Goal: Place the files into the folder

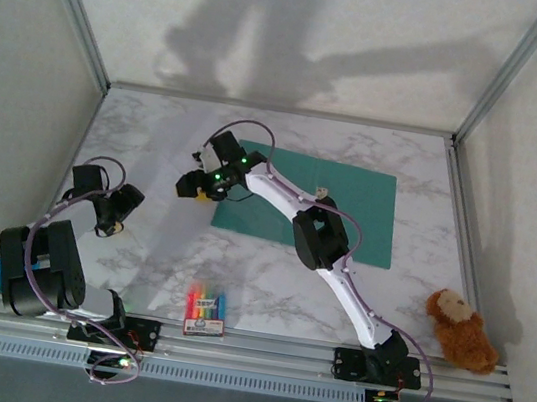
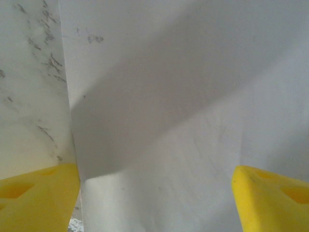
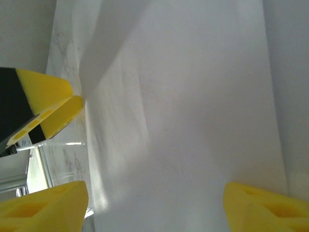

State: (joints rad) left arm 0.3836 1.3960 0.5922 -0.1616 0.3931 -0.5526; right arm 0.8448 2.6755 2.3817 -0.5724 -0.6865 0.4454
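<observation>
The left tool [image 2: 154,176] is spread above a white sheet [image 2: 183,87] beside bare table [image 2: 29,96]. The right tool [image 1: 204,190], also spread, hangs at the left edge of the folder [image 1: 355,199].

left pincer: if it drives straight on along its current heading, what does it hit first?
Probably the file: the white sheet spans the gap ahead of the open left pincer, with bare table off to one side. How far off the sheet lies is hard to judge.

White-marbled table [image 1: 276,288] boxed in by pale, shadowed walls [image 1: 395,28].
</observation>
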